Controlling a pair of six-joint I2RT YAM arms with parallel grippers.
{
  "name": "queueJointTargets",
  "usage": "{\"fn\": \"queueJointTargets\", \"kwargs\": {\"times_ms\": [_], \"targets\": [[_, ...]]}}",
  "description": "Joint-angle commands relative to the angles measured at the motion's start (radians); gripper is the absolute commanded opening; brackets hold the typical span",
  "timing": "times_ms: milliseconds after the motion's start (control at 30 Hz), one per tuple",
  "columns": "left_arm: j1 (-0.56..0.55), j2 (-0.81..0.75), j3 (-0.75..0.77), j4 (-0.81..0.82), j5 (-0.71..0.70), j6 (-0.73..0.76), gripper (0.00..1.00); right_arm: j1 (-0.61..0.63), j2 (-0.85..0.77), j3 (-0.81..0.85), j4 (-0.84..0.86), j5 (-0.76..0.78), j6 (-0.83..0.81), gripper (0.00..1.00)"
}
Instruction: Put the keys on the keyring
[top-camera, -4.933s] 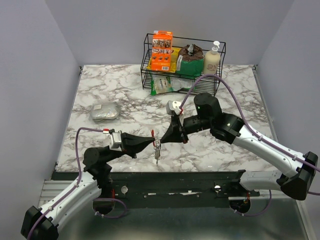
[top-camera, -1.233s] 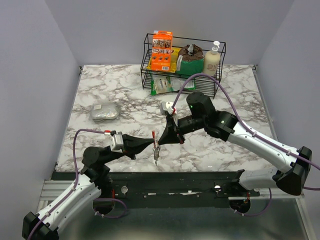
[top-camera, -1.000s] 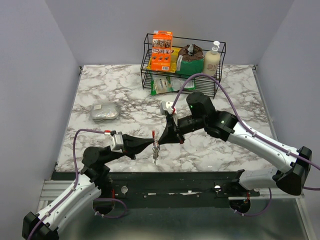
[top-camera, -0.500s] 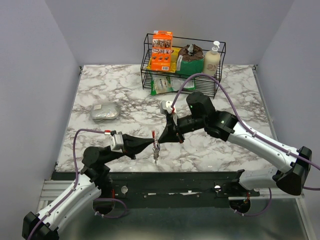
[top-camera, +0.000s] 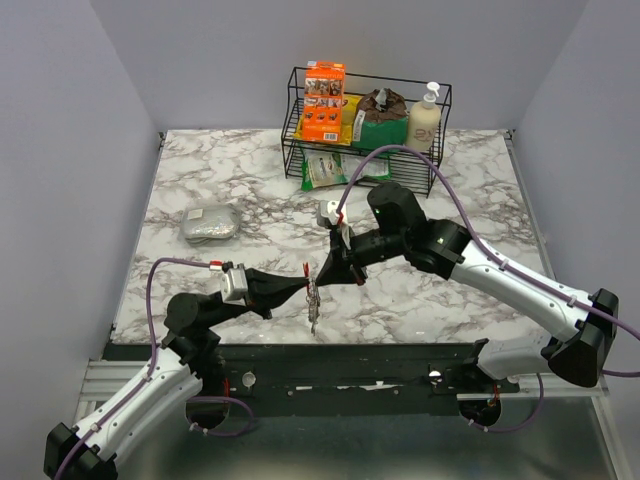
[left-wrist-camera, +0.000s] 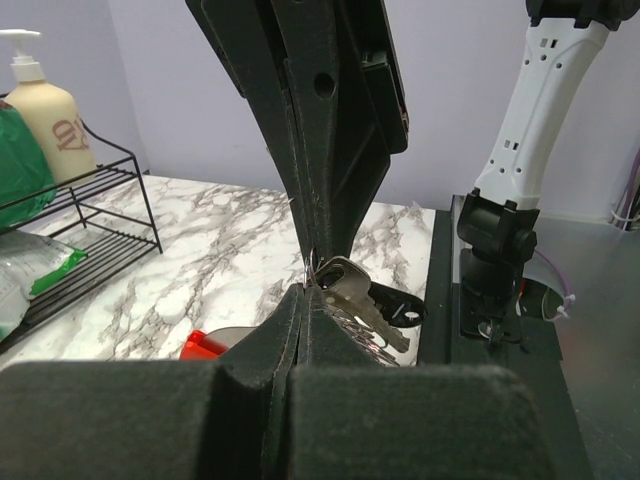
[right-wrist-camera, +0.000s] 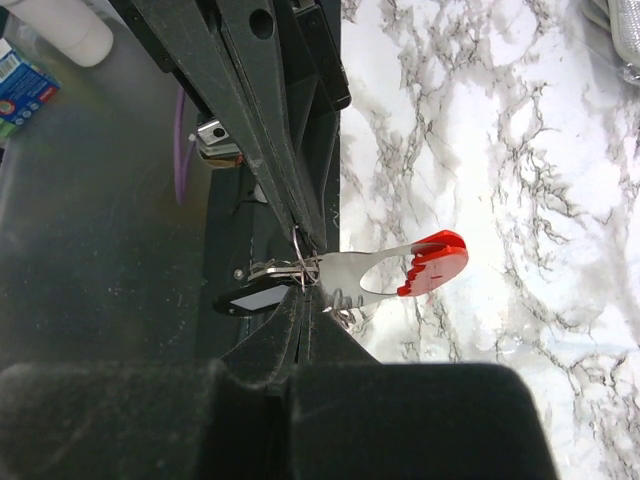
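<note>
A thin wire keyring (right-wrist-camera: 299, 250) hangs in the air between my two grippers, over the table's front part. My left gripper (top-camera: 304, 289) is shut on the ring; its closed tip also shows in the left wrist view (left-wrist-camera: 306, 291). My right gripper (top-camera: 319, 279) is shut on the same ring from the opposite side (right-wrist-camera: 306, 296). The silver keys (left-wrist-camera: 365, 300) dangle from the ring beside a small dark fob (left-wrist-camera: 405, 311). In the top view the keys (top-camera: 314, 311) hang below both tips. A flat silver tag with a red end (right-wrist-camera: 425, 266) also hangs on the ring.
A black wire basket (top-camera: 300, 150) at the back holds an orange box (top-camera: 324, 100), a green bag (top-camera: 381, 125) and a lotion bottle (top-camera: 424, 122). A green packet (top-camera: 330, 170) lies on its lower shelf. A silver foil pouch (top-camera: 210, 223) lies at the left.
My right arm has shifted slightly left and its wrist has turned a little. The left gripper and the hanging keys have stayed almost in place.
</note>
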Motion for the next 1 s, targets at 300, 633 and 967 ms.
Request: {"fn": "queueJointTargets", "kwargs": {"times_ms": [300,633,967], "targets": [[-0.008,-0.034,0.006,0.038,0.003,0.01,0.0,0.007,0.005,0.008,-0.019,0.032,0.001,0.01],[-0.01,-0.041,0.005,0.05,0.009,0.004,0.0,0.007,0.0,-0.006,-0.021,0.038,-0.011,0.0],[-0.01,-0.037,0.008,0.057,0.022,-0.001,0.0,0.006,-0.038,-0.022,-0.019,0.068,-0.037,0.01]]}}
